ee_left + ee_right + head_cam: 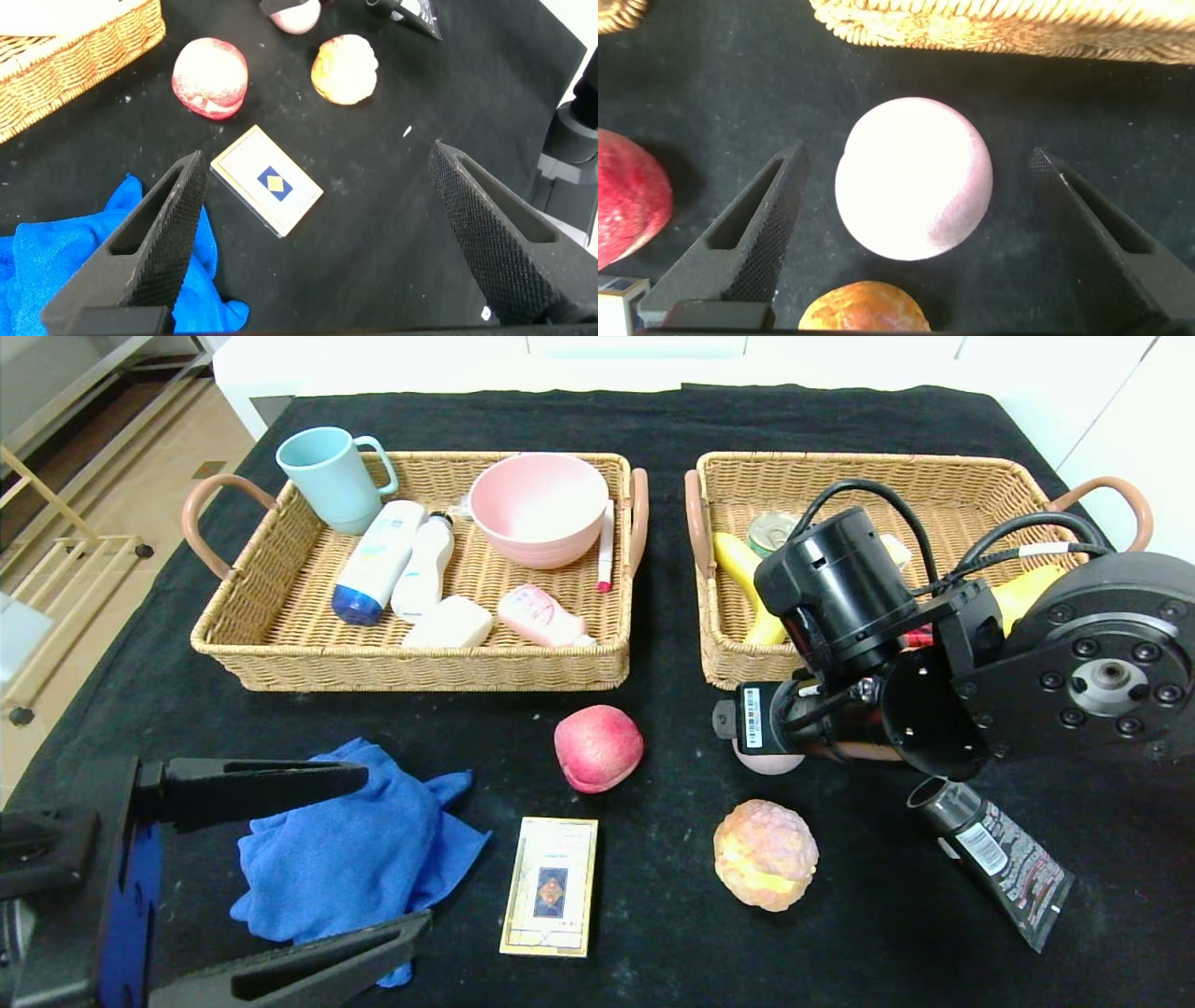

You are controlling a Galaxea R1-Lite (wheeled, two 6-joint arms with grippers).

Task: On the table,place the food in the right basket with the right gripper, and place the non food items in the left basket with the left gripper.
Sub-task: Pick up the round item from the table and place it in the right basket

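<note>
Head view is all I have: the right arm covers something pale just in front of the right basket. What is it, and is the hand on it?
Observer: It is a pale pink peach. The right hand is open, with one finger on each side of the peach and neither touching it.
Operator: Does the peach lean on the basket?
Observer: No. A strip of bare table shows between the peach and the right basket.
</note>
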